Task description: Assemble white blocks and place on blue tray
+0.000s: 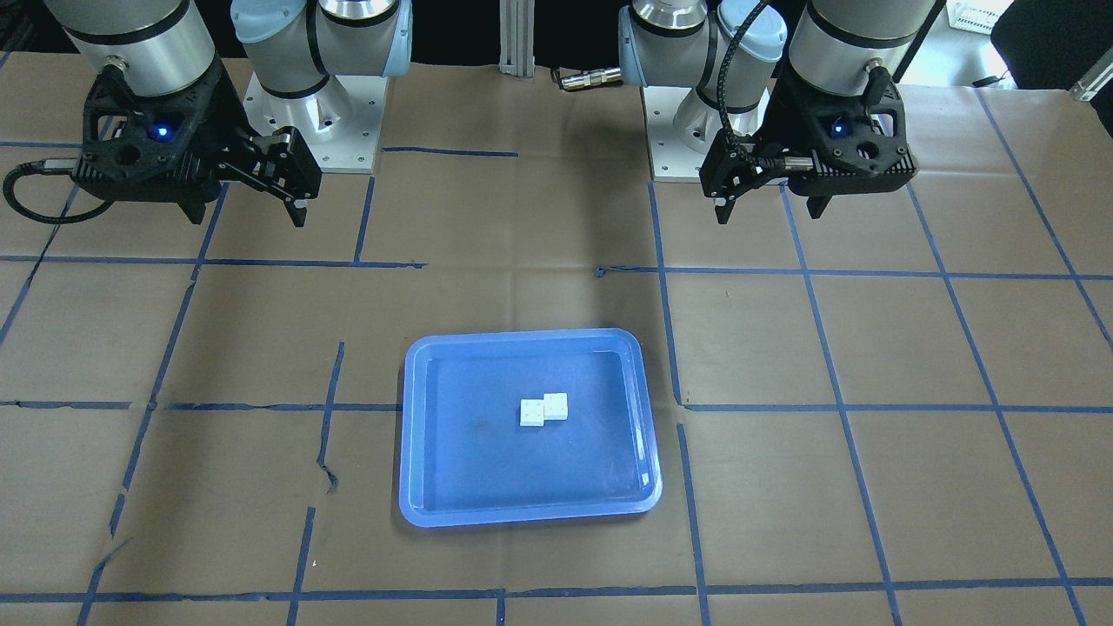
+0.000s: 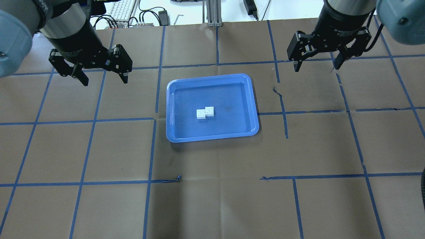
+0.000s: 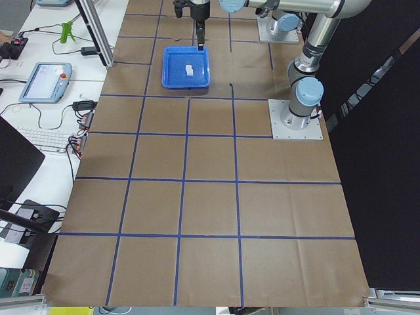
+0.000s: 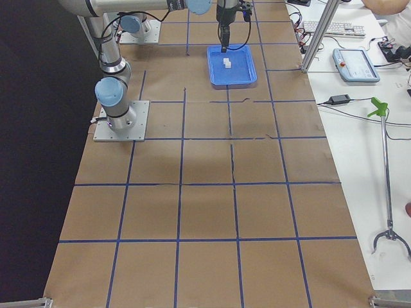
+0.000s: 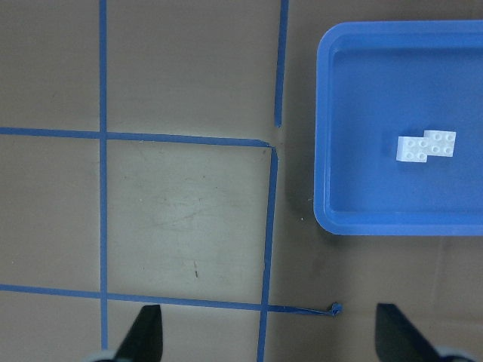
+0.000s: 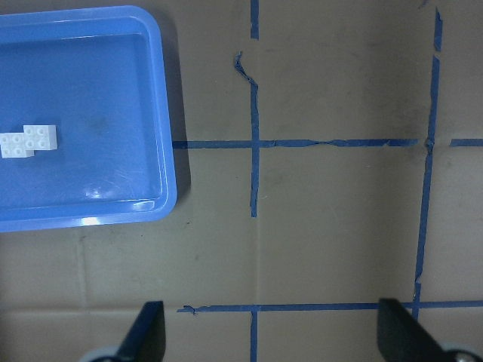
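The two white blocks (image 1: 543, 409) lie joined, offset by half a block, near the middle of the blue tray (image 1: 417, 435). They also show in the overhead view (image 2: 205, 113) inside the tray (image 2: 169, 109), in the left wrist view (image 5: 427, 146) and in the right wrist view (image 6: 29, 140). My left gripper (image 2: 105, 79) hangs open and empty above the table, left of the tray. My right gripper (image 2: 316, 67) hangs open and empty to the right of the tray. Neither gripper touches the blocks or the tray.
The table is covered in brown paper with a grid of blue tape (image 2: 156, 119). The two arm bases (image 1: 313, 122) stand at the robot's edge. A keyboard and cables (image 2: 123, 10) and an aluminium post (image 2: 212, 13) lie beyond the far edge.
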You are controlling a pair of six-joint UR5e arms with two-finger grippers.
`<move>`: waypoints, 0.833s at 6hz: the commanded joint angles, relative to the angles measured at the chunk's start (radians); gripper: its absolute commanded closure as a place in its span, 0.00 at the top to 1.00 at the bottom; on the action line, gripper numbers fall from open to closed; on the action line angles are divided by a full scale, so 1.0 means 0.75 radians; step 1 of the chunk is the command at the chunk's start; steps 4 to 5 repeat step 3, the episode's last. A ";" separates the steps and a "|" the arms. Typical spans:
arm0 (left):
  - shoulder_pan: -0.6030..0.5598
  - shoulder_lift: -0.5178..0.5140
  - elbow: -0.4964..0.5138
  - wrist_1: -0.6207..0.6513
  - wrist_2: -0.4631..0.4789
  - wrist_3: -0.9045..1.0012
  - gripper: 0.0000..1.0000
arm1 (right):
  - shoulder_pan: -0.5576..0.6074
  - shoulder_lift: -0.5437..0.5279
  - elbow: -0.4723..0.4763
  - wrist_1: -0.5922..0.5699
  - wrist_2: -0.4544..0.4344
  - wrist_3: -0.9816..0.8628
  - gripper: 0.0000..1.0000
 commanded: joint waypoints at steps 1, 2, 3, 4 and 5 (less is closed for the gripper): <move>0.000 0.000 -0.002 0.000 0.002 0.000 0.99 | 0.002 -0.002 0.008 0.001 0.000 0.014 1.00; 0.000 -0.002 -0.002 0.000 0.000 0.000 0.99 | 0.002 -0.002 0.010 0.003 0.000 0.014 1.00; 0.000 0.000 -0.010 0.000 0.000 -0.002 0.99 | 0.000 -0.002 0.012 0.001 0.000 0.014 1.00; 0.000 0.000 -0.010 0.000 0.000 -0.002 0.99 | 0.000 -0.002 0.012 0.001 0.000 0.014 1.00; 0.000 0.000 -0.010 0.000 0.000 -0.002 0.99 | 0.000 -0.002 0.012 0.001 0.000 0.014 1.00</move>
